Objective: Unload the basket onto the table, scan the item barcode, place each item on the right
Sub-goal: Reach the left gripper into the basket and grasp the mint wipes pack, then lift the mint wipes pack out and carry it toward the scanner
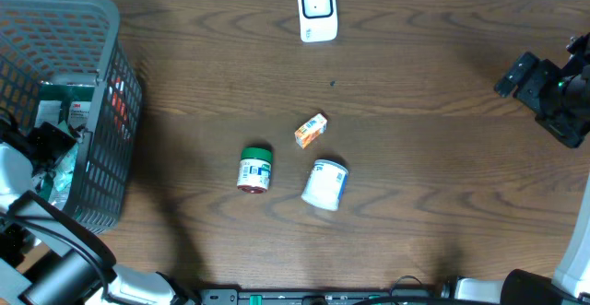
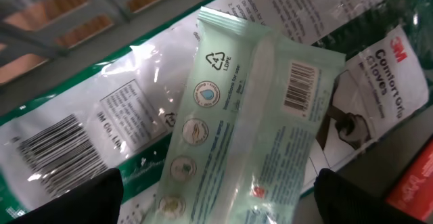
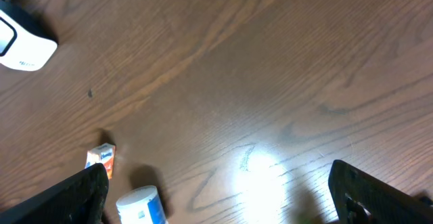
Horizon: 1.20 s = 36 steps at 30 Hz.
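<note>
- The left tool (image 2: 223, 200) is inside the grey mesh basket (image 1: 118, 111), which stands at the left edge of the counter (image 1: 433, 185).
- Left tool state: spread wide. Its two dark fingers (image 2: 88, 200) sit at the bottom corners of the left wrist view and pinch nothing.
- The wipes pack (image 2: 250, 116), pale green, lies in the basket directly under the left tool, between the two fingers. Whether either finger touches it cannot be told.
- The barcode (image 2: 301, 88) of the wipes pack faces up toward the wrist camera, near the pack's right edge.
- The wipes pack rests on a clear 3M gloves package (image 2: 379, 82), which carries its own barcode label (image 2: 51, 149) at the left of the view.
- A red package (image 2: 413, 183) shows at the lower right, beside the gloves package.
- The right tool (image 3: 223, 197) hangs above bare wood near the right edge of the counter.
- Right tool state: spread wide, fingers (image 3: 74, 197) well apart, nothing between them.
- The white scanner (image 1: 316, 10) stands at the far edge of the counter, about midway along it.
- Three items lie near the middle of the counter, apart from each other: a green-lidded jar (image 1: 255, 168), a small orange box (image 1: 311, 131) and a white tub (image 1: 324, 184).
- The box lies nearest the scanner. The jar is left of the tub.
</note>
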### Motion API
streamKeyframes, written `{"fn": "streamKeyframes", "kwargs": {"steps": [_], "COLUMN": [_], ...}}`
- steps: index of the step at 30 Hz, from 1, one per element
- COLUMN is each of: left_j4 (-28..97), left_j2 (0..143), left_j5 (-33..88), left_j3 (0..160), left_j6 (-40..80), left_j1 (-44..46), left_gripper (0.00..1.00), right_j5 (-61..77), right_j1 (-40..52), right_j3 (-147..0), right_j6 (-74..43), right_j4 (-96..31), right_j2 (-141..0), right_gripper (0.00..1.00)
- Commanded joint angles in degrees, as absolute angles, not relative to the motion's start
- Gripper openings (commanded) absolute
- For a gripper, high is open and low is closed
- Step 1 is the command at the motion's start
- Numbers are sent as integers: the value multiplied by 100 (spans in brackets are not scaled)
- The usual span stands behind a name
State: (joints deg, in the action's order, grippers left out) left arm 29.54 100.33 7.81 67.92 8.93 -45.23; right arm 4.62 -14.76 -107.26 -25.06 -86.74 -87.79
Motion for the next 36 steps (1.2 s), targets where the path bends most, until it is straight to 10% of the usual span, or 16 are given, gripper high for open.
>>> {"fn": "streamKeyframes", "kwargs": {"steps": [1,12,26,36], "left_j4": [2893,2864,2932,2633], "left_j2": [10276,10803,9773,7865], "left_j5": [989,1013,1634,1111], "left_j3": [6807,6807,7087,7087], "left_j6": [727,738,834,1793], "left_j1": [-4543,-4541,-4547,-4530], "left_gripper": [90,86,14,7], "right_j5": [410,410,410,408], "right_j1": [-1496,-1496,-1496,-1496], "right_j3": [-10816,-10816,-10816,-10816], "right_j6": [-2567,-2567,-2567,-2567], "right_j4": [-8678,-8678,-8678,-8678], "right_j2": [-8809,-8809,-8809,-8809], "right_gripper": [99,99,99,99]}}
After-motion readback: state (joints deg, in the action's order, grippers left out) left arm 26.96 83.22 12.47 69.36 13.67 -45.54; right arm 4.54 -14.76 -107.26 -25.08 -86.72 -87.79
